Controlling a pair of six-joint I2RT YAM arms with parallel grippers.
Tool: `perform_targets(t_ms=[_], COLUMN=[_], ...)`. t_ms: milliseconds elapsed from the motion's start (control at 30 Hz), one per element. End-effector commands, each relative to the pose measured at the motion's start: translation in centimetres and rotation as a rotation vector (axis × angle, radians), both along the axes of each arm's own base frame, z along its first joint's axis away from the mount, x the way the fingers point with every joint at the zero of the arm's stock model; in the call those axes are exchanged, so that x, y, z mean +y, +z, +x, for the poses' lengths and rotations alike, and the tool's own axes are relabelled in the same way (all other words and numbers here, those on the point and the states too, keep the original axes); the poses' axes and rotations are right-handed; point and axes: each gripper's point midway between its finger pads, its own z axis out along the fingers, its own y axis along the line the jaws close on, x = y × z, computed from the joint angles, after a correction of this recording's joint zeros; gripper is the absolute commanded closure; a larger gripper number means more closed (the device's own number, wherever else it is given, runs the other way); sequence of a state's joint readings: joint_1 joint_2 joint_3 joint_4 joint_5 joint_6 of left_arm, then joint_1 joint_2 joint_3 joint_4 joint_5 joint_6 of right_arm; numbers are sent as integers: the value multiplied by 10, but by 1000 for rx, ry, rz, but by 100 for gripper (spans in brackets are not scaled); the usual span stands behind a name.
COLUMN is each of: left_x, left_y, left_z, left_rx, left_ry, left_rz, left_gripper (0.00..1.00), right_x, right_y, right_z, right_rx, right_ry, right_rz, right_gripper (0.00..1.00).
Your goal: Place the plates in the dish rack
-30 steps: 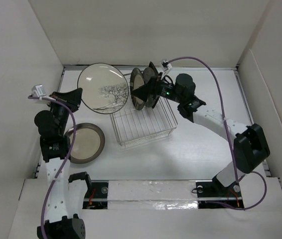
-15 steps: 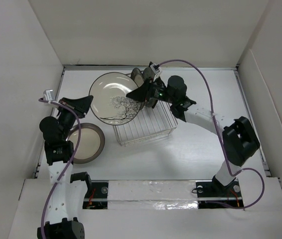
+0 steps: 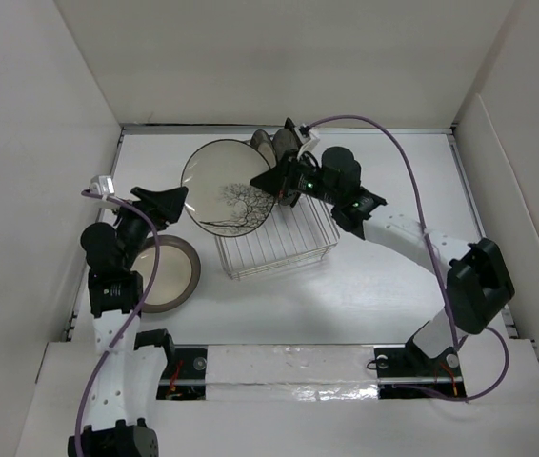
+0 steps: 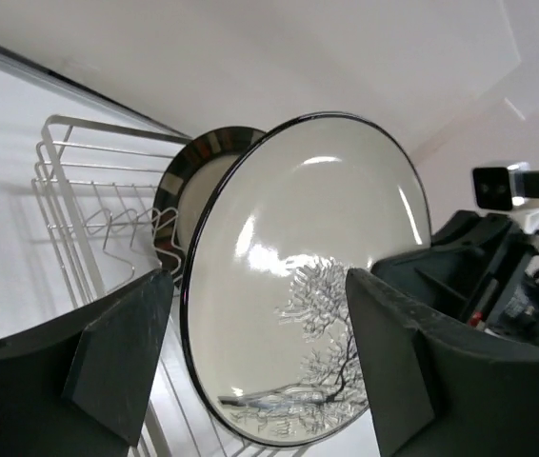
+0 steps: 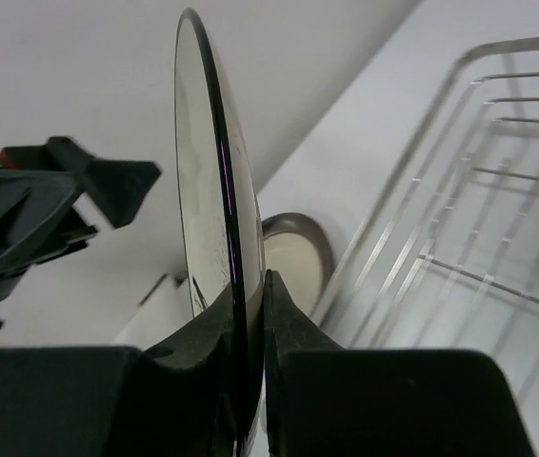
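The right gripper [image 5: 249,314] is clenched on the rim of the cream tree-patterned plate [image 3: 224,186], holding it face up, likely to tip it upright so it can slide between the upright wires. The plate hangs over the left far corner of the dish rack [image 3: 284,264], not yet seated. The left gripper [image 3: 176,205] is released, jaws spread just beside the plate's left rim and gripping nothing. At least two plates [image 3: 266,149] stand upright at the rack's far end. A brown-rimmed plate [image 3: 169,271] lies flat on the counter [image 3: 374,286] near the left arm.
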State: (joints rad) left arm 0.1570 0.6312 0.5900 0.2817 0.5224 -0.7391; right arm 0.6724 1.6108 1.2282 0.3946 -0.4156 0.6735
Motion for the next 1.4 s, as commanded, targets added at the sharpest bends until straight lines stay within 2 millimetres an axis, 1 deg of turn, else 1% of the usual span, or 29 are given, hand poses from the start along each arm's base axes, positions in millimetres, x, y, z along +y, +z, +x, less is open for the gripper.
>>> perform_targets(t_ms=[0, 33, 67, 100, 133, 167, 200, 267, 300, 333, 367, 400, 433, 467, 500, 533, 567, 600, 633, 667, 700, 733, 767, 833, 900, 1000, 1033, 1200, 1367], left_x=[2, 3, 2, 5, 7, 9, 12, 11, 10, 6, 1, 1, -4, -8, -10, -13, -16, -15, -18, -18, -24, -25, -28, -29, -27, -31, -32, -36, -36], left_y=[19, 20, 19, 18, 17, 12, 13, 11, 10, 11, 9, 7, 6, 3, 2, 3, 2, 3, 2, 2, 2, 2, 2, 3, 2, 0, 0, 0, -1], left_z=[2, 3, 4, 6, 6, 6, 5, 4, 3, 1, 0, 1, 0, 0, -1, -3, -4, -5, -5, -4, -6, -6, -7, -9, -7, -8, -9, -8, -8], left_rx=[-50, -54, -52, -53, -51, -44, -49, -43, -45, -48, -44, -39, -33, -26, -26, -30, -27, -27, -26, -24, -25, -26, -28, -31, -23, -18, -23, -19, -20], left_ry=[44, 58, 72, 115, 139, 159, 183, 179, 172, 159, 141, 141, 122, 106, 93, 82, 71, 75, 66, 63, 35, 29, 15, 16, 29, 9, 1, -11, -13], left_rz=[87, 126, 147, 162, 175, 196, 199, 203, 205, 205, 205, 210, 211, 213, 217, 221, 223, 226, 229, 231, 234, 234, 235, 240, 250, 256, 257, 261, 262], left_gripper=[29, 28, 28, 28, 28, 28, 28, 32, 34, 38, 41, 44, 48, 51, 54, 60, 64, 69, 82, 90, 96, 100, 100, 100, 100, 100, 100, 92, 83], right_x=[-43, -54, -57, -70, -74, -76, -83, -93, -91, -86, -88, -81, -86, -82, -82, -82, -75, -72, -71, -67, -66, -68, -64, -62, -59, -57, -55, -51, -38], right_y=[93, 93, 100, 101, 102, 109, 108, 104, 112, 95, 92, 103, 87, 86, 86, 90, 83, 81, 77, 74, 71, 64, 65, 54, 48, 43, 37, 24, 2], right_z=[19, 29, 28, 37, 38, 38, 43, 53, 55, 65, 72, 71, 83, 83, 87, 87, 88, 89, 89, 96, 100, 103, 103, 107, 110, 113, 114, 118, 122], right_rx=[-197, -193, -203, -203, -205, -220, -220, -231, -243, -238, -240, -254, -252, -258, -261, -270, -273, -279, -287, -289, -288, -283, -285, -283, -282, -279, -276, -271, -244], right_ry=[-273, -357, -383, -471, -508, -544, -588, -681, -697, -732, -763, -776, -833, -843, -858, -885, -888, -897, -914, -927, -940, -953, -955, -963, -964, -964, -961, -955, -912], right_rz=[61, 35, 35, 5, -13, -21, -41, -95, -98, -173, -205, -211, -284, -300, -314, -330, -358, -379, -416, -439, -455, -501, -503, -534, -545, -556, -566, -593, -594], right_gripper=[100, 100, 100, 100, 100, 100, 100, 100, 100, 100, 100, 100, 100, 100, 100, 100, 100, 100, 100, 100, 100, 100, 100, 100, 100, 100, 100, 100, 100])
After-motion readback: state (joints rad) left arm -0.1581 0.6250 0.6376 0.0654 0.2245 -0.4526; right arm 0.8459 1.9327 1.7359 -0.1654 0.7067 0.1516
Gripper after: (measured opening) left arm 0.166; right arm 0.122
